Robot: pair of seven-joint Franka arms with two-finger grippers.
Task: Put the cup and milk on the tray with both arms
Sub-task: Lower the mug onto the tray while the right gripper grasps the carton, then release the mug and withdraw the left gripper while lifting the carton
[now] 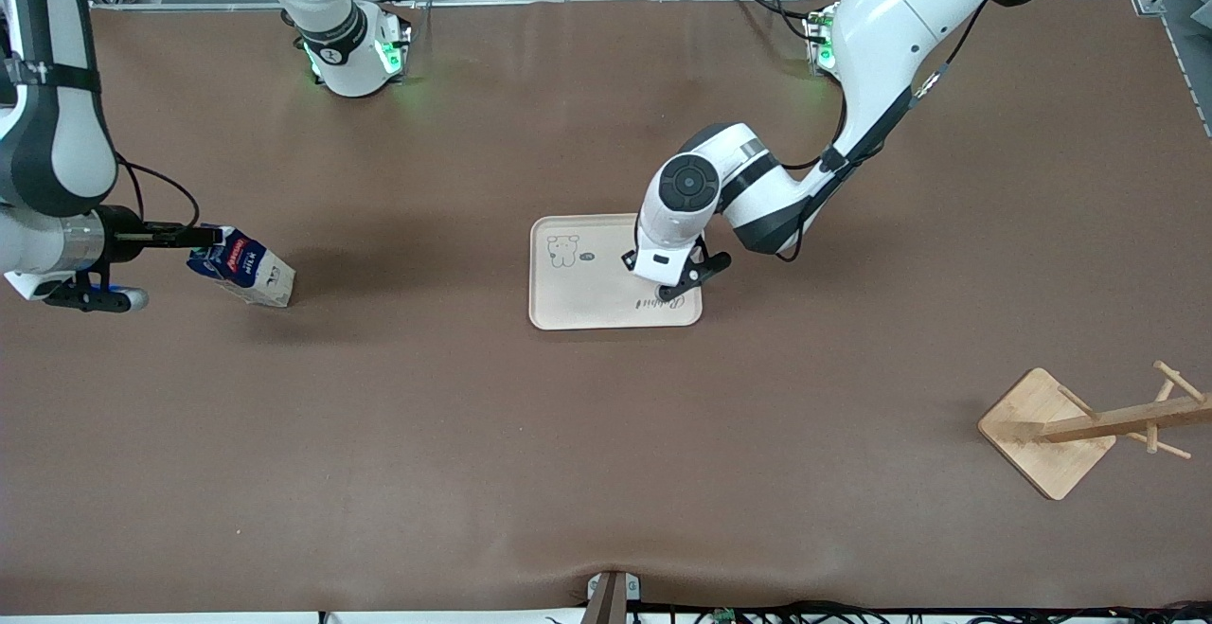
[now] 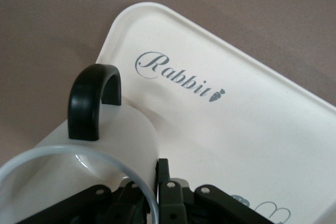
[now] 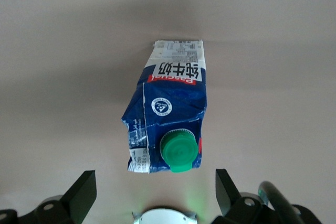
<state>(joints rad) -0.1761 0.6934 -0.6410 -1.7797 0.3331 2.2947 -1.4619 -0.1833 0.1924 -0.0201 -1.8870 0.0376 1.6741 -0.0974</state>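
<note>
The cup (image 2: 89, 150) is clamped by its rim in my left gripper (image 1: 674, 285), hanging low over the corner of the tray (image 1: 568, 307) nearest the left arm's end of the table and the front camera, just by the "Rabbit" script. To set it down well, I judge I should lower straight until the base sits flat inside the tray's raised lip, and only then part my fingers; letting go early, or too close to the lip, could tip it.

The milk (image 1: 242, 269) is well apart from the tray, toward the right arm's end of the table. My right gripper (image 3: 156, 190) sits well above its capped top, fingers spread wide with nothing between them, so it is not yet gripped. For that grasp I would close across the carton's body rather than on the green cap, squeezing gently, since the carton looks creased and soft.

The front view hides the cup entirely under my left wrist; only the left wrist view shows its black handle and rim. The right wrist view shows the carton's crumpled face and the gap around it, which the front view leaves unclear.
</note>
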